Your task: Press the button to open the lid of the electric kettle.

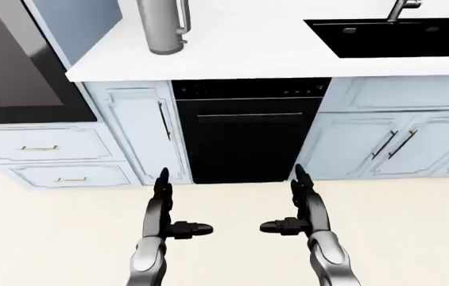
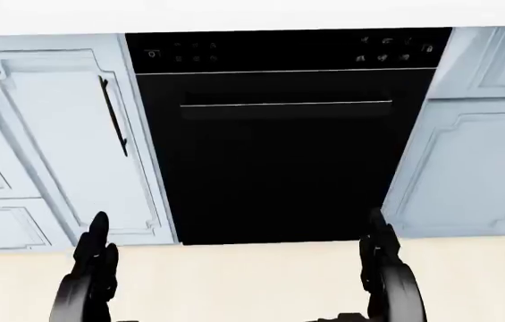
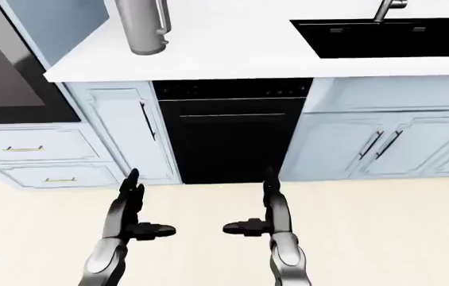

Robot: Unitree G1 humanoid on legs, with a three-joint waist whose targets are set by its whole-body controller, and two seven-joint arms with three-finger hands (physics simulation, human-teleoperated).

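Steel kettle [image 1: 163, 25] on white counter [image 1: 248, 56], black dishwasher [image 1: 248, 131] below, both hands' fingers [image 1: 163, 185] spread, empty.

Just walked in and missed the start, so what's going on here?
Nothing is being handled yet. The robot stands facing the black dishwasher, with its left hand and right hand open and empty, low over the floor. The kettle sits untouched on the counter at the upper left, the sink at the right.

The kettle [image 1: 161, 27] at the left-eye view's top is cut off above its body, so lid and button stay unseen. The faucet [image 1: 404, 8] is cropped at upper right.
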